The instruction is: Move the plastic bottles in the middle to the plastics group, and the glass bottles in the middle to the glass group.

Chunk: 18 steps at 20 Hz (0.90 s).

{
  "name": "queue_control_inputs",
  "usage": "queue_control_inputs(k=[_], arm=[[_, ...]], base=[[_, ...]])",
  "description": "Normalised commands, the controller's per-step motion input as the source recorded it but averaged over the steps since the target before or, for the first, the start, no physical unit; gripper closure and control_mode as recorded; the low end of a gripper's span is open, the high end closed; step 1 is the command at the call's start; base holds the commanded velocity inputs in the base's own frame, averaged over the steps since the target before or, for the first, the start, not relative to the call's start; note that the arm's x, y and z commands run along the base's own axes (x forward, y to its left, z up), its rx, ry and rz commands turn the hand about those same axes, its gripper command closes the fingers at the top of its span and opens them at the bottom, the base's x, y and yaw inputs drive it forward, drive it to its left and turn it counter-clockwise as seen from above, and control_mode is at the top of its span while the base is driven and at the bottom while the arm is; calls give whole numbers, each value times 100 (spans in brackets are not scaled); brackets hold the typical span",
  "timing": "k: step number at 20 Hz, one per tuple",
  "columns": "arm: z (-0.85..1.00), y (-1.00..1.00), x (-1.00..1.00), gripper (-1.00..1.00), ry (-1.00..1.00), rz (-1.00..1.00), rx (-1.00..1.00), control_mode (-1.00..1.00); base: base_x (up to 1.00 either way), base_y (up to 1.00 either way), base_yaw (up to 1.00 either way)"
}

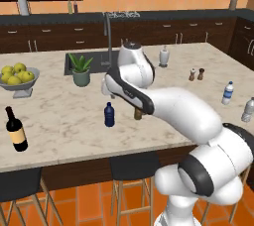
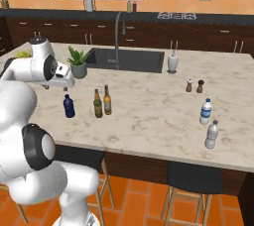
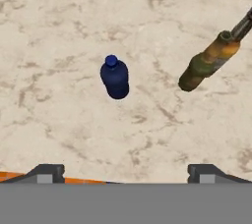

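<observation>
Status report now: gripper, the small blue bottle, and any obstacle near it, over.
Gripper open, empty, above the counter. Dark blue bottle upright below it, untouched. Green bottle stands beside it, apart; nothing between the fingers and the blue one.

Home kitchen: marble island (image 1: 59, 116) with sink (image 2: 130, 59), dark cabinets (image 1: 49, 36), bar stools (image 1: 131, 168).

Marble island counter (image 2: 149, 116), blue bottle (image 2: 69, 106), two beer bottles (image 2: 102, 102), water bottles (image 2: 206, 111), shakers (image 2: 194, 86), plant (image 2: 78, 63)

Squat dark blue bottle (image 3: 115, 77) stands upright mid-worktop, near olive green bottle (image 2: 98, 104) and seemingly brown bottle (image 2: 107, 100)
</observation>
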Motion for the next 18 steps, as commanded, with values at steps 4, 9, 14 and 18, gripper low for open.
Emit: queue_control_inputs(k=[4, 9, 14, 18], arm=[[-45, 14, 47, -100, 0, 18, 0, -100], [-56, 4, 28, -100, 0, 22, 0, -100], [-31, 2, 27, -100, -1, 15, -3, -100], [0, 2, 18, -100, 1, 1, -16, -100]], base=[[0, 0, 0], [0, 0, 0], [0, 0, 0], [0, 0, 0]])
